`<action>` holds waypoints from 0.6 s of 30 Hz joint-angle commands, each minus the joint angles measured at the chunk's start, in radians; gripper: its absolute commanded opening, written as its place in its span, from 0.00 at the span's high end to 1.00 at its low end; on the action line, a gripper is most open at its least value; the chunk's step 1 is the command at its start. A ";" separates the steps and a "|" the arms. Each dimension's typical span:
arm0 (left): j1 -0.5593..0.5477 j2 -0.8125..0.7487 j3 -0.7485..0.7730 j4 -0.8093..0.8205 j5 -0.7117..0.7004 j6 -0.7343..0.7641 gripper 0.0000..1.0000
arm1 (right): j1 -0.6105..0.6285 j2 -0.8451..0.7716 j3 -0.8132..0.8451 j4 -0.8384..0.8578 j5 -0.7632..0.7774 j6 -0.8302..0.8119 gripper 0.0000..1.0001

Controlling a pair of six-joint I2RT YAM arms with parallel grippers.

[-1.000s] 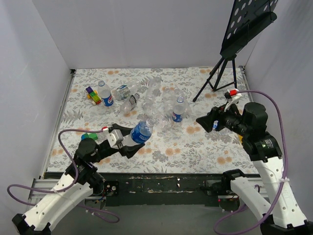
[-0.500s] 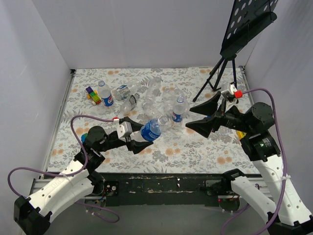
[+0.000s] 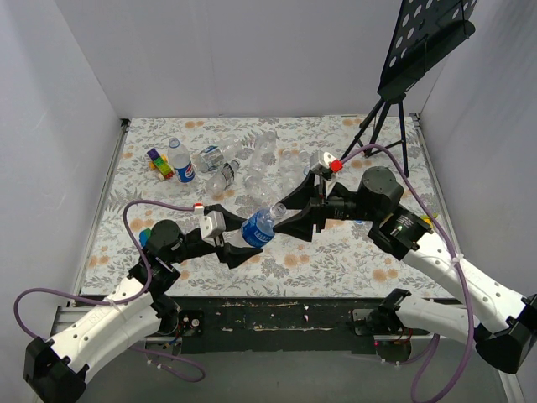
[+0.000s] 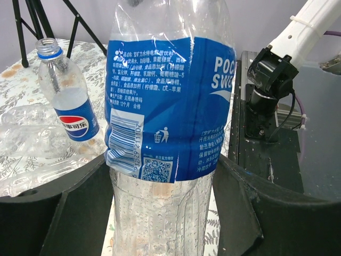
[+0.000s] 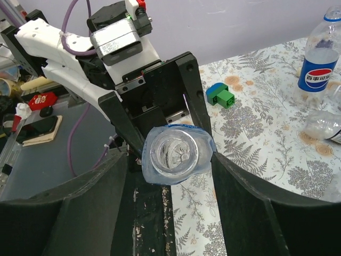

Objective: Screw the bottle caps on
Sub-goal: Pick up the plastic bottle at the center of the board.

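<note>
My left gripper (image 3: 249, 233) is shut on a clear bottle (image 3: 258, 227) with a blue label, held off the table with its neck pointing up and right. In the left wrist view both black fingers (image 4: 240, 202) press the bottle (image 4: 170, 106) just under the label. My right gripper (image 3: 286, 218) is open, one finger on each side of the bottle's shoulder. The right wrist view looks straight into the bare, uncapped mouth (image 5: 173, 153), which sits between that gripper's (image 5: 170, 160) fingers. The bottle caps are out of view.
Several more bottles (image 3: 260, 168) lie and stand at mid-table, among them two upright Pepsi ones (image 3: 182, 161) (image 3: 306, 189). A colourful toy block (image 3: 159, 162) sits far left, and a green-and-blue toy (image 5: 221, 95) is by the left arm. A black music stand (image 3: 377, 126) stands at the back right.
My right arm has swung left from the table's right side, and its jaws now flank the bottle's neck. My left gripper carried the bottle a little to the right, still gripping it.
</note>
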 commanded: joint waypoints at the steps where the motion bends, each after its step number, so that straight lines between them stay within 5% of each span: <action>1: 0.003 -0.014 -0.001 0.015 0.024 -0.012 0.97 | 0.035 0.000 0.037 0.080 0.057 -0.036 0.30; 10: 0.003 -0.008 0.004 -0.007 0.047 -0.006 0.98 | 0.047 0.008 0.029 0.106 0.068 -0.036 0.46; 15: 0.004 -0.009 0.004 -0.011 0.044 -0.009 0.95 | 0.047 0.011 0.031 0.085 0.068 -0.047 0.87; 18: 0.004 0.003 0.014 -0.039 0.040 -0.006 0.53 | 0.047 0.012 0.040 0.042 0.066 -0.079 0.99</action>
